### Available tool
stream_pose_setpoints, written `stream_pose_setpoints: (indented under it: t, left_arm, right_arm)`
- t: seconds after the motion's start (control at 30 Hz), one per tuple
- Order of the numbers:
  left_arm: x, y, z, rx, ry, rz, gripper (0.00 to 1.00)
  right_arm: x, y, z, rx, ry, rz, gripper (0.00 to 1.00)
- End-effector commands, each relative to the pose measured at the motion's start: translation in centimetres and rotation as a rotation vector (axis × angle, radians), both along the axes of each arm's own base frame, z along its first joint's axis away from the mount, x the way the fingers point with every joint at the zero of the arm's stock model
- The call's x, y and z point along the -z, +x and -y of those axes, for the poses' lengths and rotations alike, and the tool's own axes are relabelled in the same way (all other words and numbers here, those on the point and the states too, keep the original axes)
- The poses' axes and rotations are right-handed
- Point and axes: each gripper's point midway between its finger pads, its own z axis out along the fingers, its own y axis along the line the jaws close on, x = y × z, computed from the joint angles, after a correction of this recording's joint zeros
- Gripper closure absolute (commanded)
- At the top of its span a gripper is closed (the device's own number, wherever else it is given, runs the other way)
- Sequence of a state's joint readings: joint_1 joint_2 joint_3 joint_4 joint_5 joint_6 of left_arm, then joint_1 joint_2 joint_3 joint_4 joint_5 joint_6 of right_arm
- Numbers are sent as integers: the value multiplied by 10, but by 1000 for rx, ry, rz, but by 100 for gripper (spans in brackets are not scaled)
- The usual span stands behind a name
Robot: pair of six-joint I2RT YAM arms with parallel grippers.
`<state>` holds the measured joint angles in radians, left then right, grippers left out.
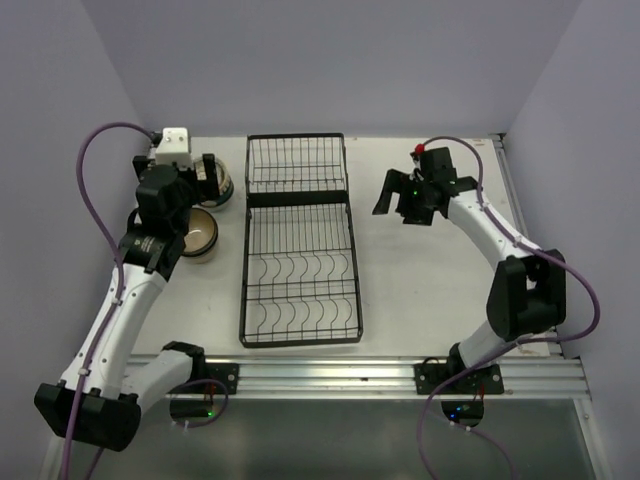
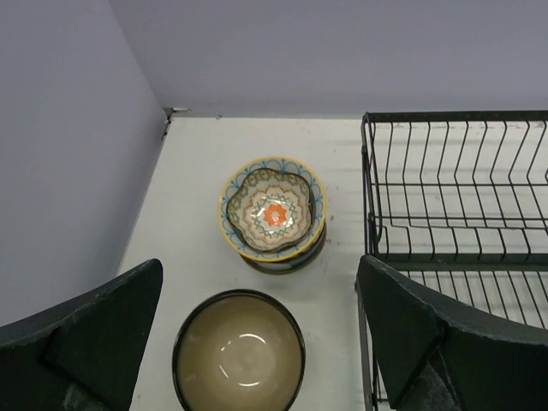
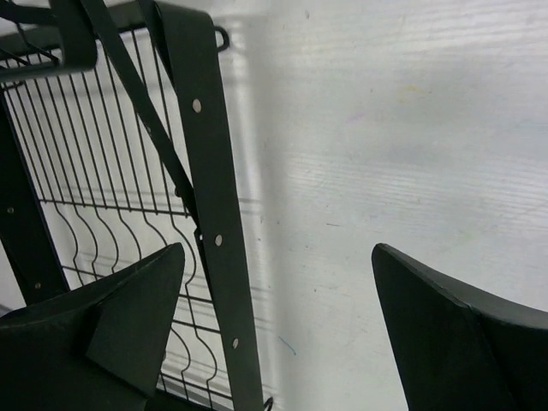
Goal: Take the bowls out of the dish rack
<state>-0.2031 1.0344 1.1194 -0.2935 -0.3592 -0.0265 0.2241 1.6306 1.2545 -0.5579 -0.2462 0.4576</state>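
Observation:
The long black wire dish rack (image 1: 298, 240) lies down the middle of the white table, and no bowl shows in it. Left of it stand the bowls. A tan bowl with a black rim (image 1: 198, 236) (image 2: 240, 355) sits nearest me. Behind it is a stack topped by a small patterned bowl with an orange centre (image 2: 272, 214) (image 1: 224, 186). My left gripper (image 1: 208, 182) (image 2: 259, 274) hovers open above these bowls and holds nothing. My right gripper (image 1: 393, 203) (image 3: 278, 257) is open and empty just right of the rack, over the bare table.
Lavender walls close the table on the left, back and right. An aluminium rail (image 1: 400, 375) carrying both arm bases runs along the near edge. The rack's left-hand rim sits close to my left gripper's right finger (image 2: 411, 334).

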Motion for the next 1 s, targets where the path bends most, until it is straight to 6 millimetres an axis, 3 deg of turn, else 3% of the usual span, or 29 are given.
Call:
stream_pose_setpoints:
  t: [0.0, 0.07, 0.1, 0.13, 0.27, 0.43, 0.63, 0.97]
  left_arm:
    - [-11, -6, 7, 25, -100, 135, 0]
    - [-18, -18, 9, 47, -126, 188, 0]
    - [0, -21, 9, 48, -139, 164, 0]
    - [-6, -30, 6, 39, -150, 201, 0]
    - [15, -47, 9, 45, -165, 221, 0]
    - [42, -56, 13, 33, -141, 189, 0]
    - [34, -67, 13, 2, -116, 218, 0]
    - [47, -62, 8, -40, -87, 182, 0]
  right_arm:
    - [-55, 5, 18, 63, -67, 130, 4]
    - [-75, 5, 21, 78, -61, 187, 1]
    - [-81, 3, 22, 83, -60, 208, 2]
    - [-95, 0, 24, 88, -57, 251, 1]
    - [-120, -10, 37, 113, -92, 344, 1]
    - [-117, -23, 43, 112, -102, 375, 2]
    - [-109, -29, 34, 56, -71, 396, 1]
    - [-88, -22, 21, -12, -34, 397, 1]
